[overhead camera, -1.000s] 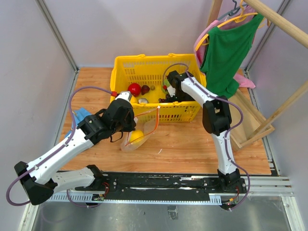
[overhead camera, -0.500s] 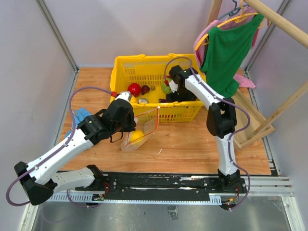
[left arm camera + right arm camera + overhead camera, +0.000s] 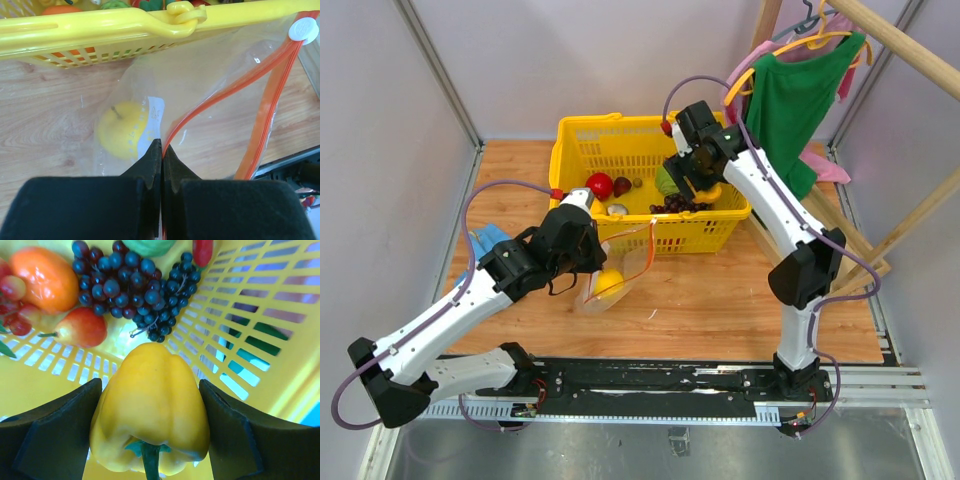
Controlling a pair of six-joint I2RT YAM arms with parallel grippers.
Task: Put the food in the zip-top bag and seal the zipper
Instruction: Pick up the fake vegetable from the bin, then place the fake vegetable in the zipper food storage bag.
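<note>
The zip-top bag hangs from my left gripper above the wooden table in front of the yellow basket, its mouth held open. A round yellow fruit sits inside it. My left gripper is shut on the bag's edge at the red-orange zipper; the whitish end piece is up by the basket rim. My right gripper is shut on a yellow bell pepper, held stem towards the camera above the basket's right half. Below it lie dark grapes, an orange and a red-yellow fruit.
The yellow lattice basket stands at the back middle, holding a red fruit and a green piece. A green garment hangs on a wooden rack at the right. A blue cloth lies left.
My right gripper has risen from the basket floor with the yellow pepper in its jaws. The left arm and the bag have stayed put.
</note>
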